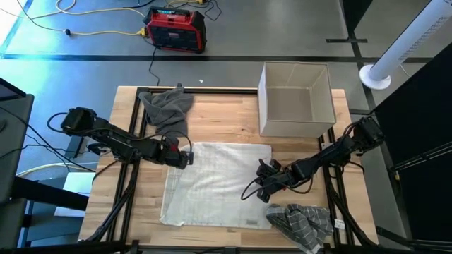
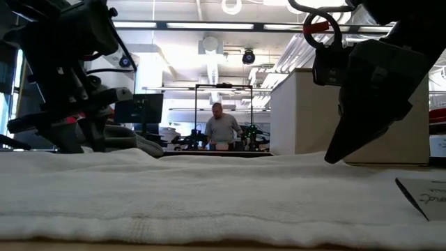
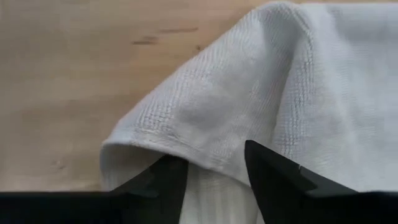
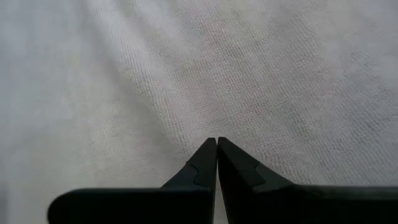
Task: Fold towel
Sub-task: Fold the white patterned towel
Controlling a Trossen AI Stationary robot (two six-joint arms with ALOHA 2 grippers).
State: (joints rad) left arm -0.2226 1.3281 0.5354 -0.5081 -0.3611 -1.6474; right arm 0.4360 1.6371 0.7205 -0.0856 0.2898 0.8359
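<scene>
Wood table [image 1: 233, 120] w/ white towel [image 1: 219, 185] spread flat across its middle, front edge near the table's front. Open cardboard box [image 1: 296, 99] at back right, just behind towel's far right corner. Crumpled grey cloth [image 1: 168, 107] at back left, near towel's far left corner; checked cloth [image 1: 302, 222] bunched at front right, just beside towel's near right corner. Left claw [image 1: 185, 158] down at towel's far left corner; in wrist view, left claw [image 3: 211, 177] parted a little w/ raised, rolled-over hem between the tips, not yet pinched shut. Right claw [image 1: 267, 180] on towel's right edge, approx mid-length; in wrist view, right claw [image 4: 216, 163] tips pressed together over plain weave, no fabric visibly caught, so prob. just resting on cloth. Risks, judged from here: left closing on top ply only, so corner slips out on lift; right dragging w/o a real grip, bunching the edge; uneven pull from two sides skewing the fold; sweep near front right snagging checked cloth.
</scene>
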